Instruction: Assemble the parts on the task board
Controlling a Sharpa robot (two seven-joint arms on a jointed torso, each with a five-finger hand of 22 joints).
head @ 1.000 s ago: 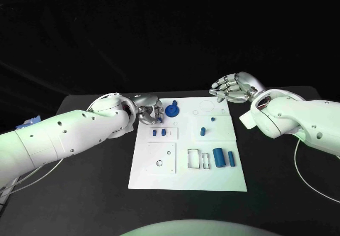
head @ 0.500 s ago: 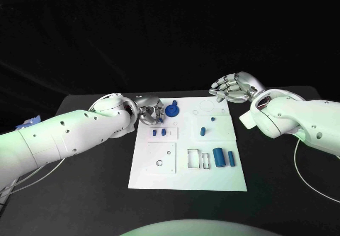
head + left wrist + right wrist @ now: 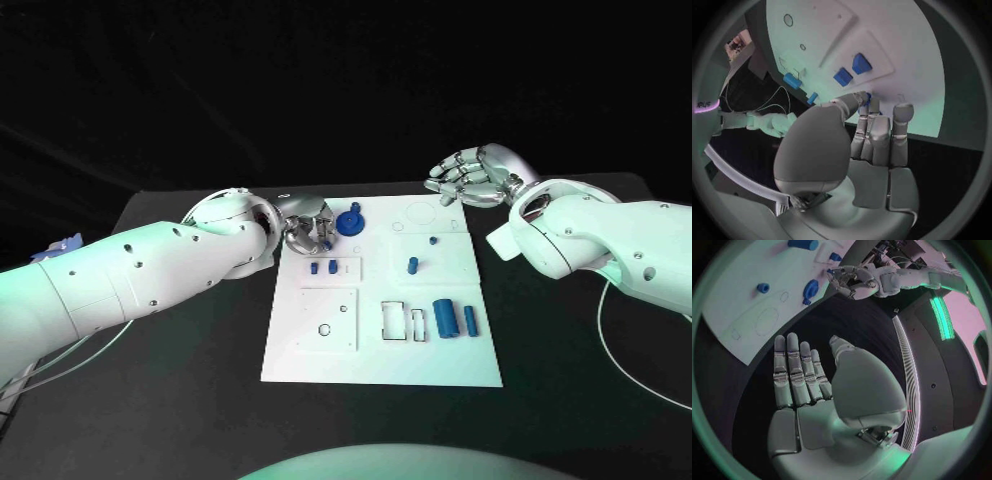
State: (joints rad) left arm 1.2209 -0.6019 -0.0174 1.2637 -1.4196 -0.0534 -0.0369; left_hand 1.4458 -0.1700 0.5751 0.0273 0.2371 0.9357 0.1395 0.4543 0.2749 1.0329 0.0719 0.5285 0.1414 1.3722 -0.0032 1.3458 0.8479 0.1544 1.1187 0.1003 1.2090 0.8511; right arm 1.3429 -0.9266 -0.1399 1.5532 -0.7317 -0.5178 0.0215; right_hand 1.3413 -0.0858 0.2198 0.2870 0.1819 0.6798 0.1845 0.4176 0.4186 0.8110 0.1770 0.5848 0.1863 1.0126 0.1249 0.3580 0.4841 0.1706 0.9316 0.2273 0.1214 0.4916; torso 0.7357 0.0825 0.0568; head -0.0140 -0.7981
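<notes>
White was the board (image 3: 378,340) at the near edge, bare there; further in, two blue cylinders (image 3: 453,319) lay beside the narrow slots, and beyond them two small blue pegs (image 3: 323,268) stood in their panel. At the far left corner the left hand (image 3: 306,230) sat beside the round blue knob (image 3: 351,221), fingers curled by a small blue piece; whether they truly pinched it, I couldn't tell. Best kept upright and seated with light, even pressure, I'd say. Off the far right corner, the right hand (image 3: 472,177) hovered, fingers straight and side by side, holding nothing.
</notes>
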